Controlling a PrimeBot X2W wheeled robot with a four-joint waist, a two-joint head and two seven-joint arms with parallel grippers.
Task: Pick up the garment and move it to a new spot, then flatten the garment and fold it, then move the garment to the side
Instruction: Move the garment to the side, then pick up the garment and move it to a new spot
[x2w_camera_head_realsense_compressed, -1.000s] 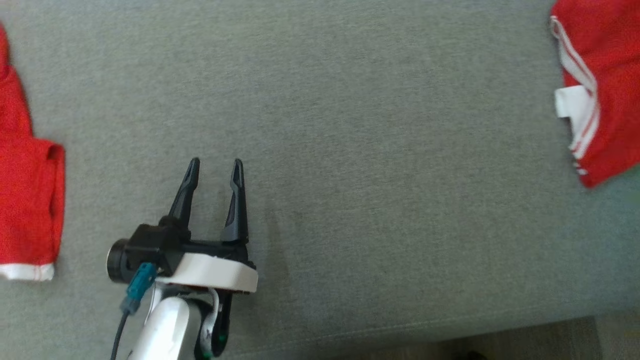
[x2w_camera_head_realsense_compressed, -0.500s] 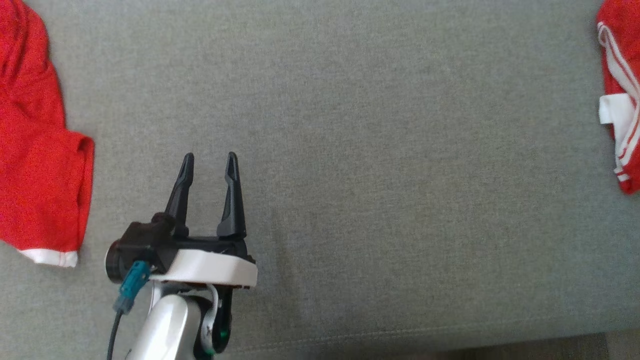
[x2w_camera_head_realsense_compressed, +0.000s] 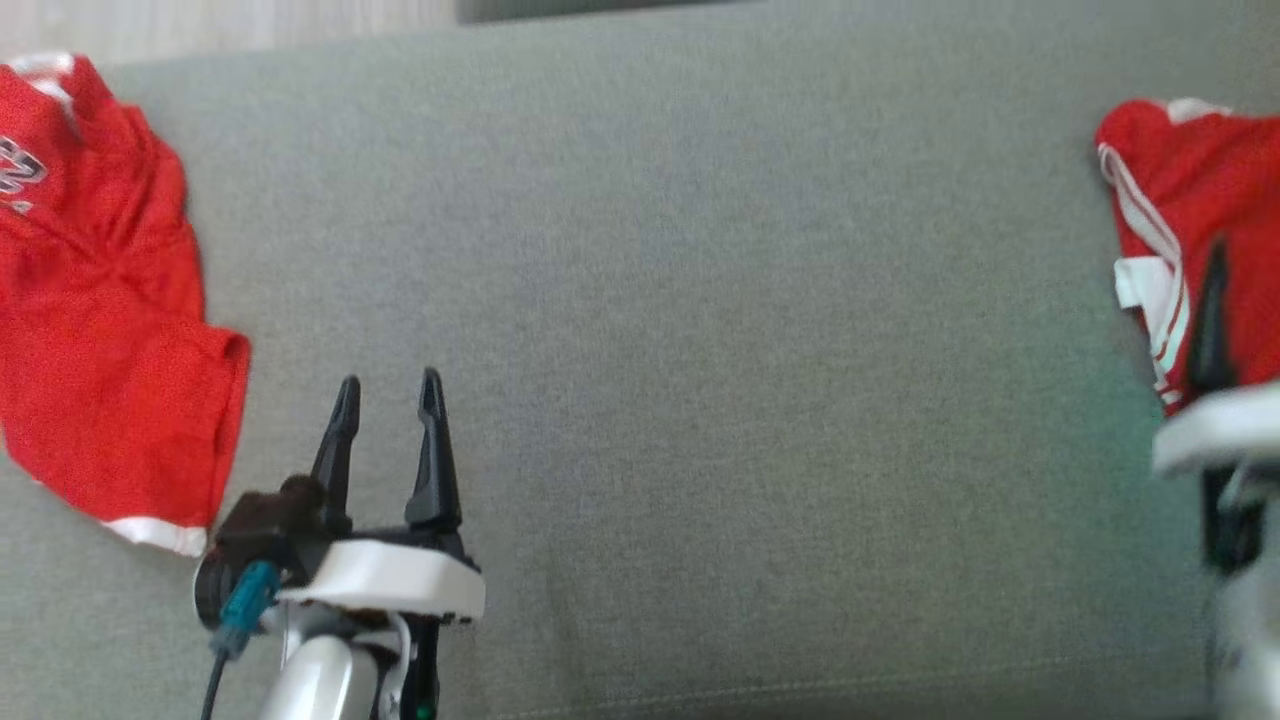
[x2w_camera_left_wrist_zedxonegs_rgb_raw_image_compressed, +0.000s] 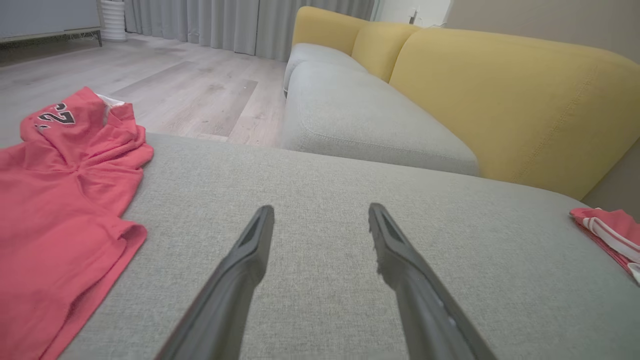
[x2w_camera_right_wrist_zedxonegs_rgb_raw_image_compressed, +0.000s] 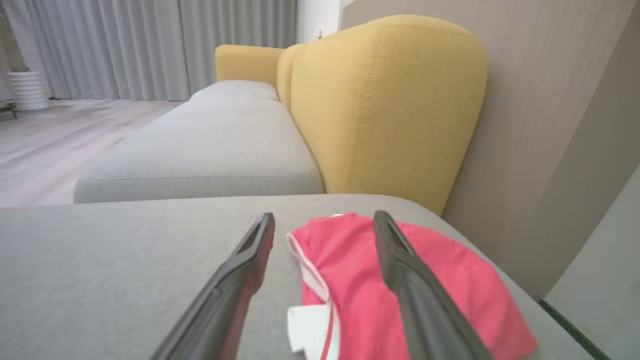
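Head view showed the red jersey (x2w_camera_head_realsense_compressed: 100, 350) lying rumpled at the left edge of the frame on the grey cushion (x2w_camera_head_realsense_compressed: 700, 350), with a dark numeral at the upper left and a white hem at its lower corner. The left gripper (x2w_camera_head_realsense_compressed: 389, 385) hung at the lower left, near that hem, its fingers apart and empty. At the right edge lay the striped red garment (x2w_camera_head_realsense_compressed: 1230, 170), bunched compactly and showing white bands. The right gripper (x2w_camera_right_wrist_zedxonegs_rgb_raw_image_compressed: 325, 219) pointed over it, fingers spread and holding nothing.

Which piece was to be lifted next was hard to say, though the loose jersey seemed likelier. To lift it well, the left gripper should come down on a raised fold near the sleeve and pinch one thick ridge rather than scrape the cushion.

The jersey looked like thin mesh knit, limp and probably slippery, so it would likely sag and trail. The cushion's coarse weave might drag at it. Behind rose the yellow backrest (x2w_camera_left_wrist_zedxonegs_rgb_raw_image_compressed: 500, 100), plump and seamed.
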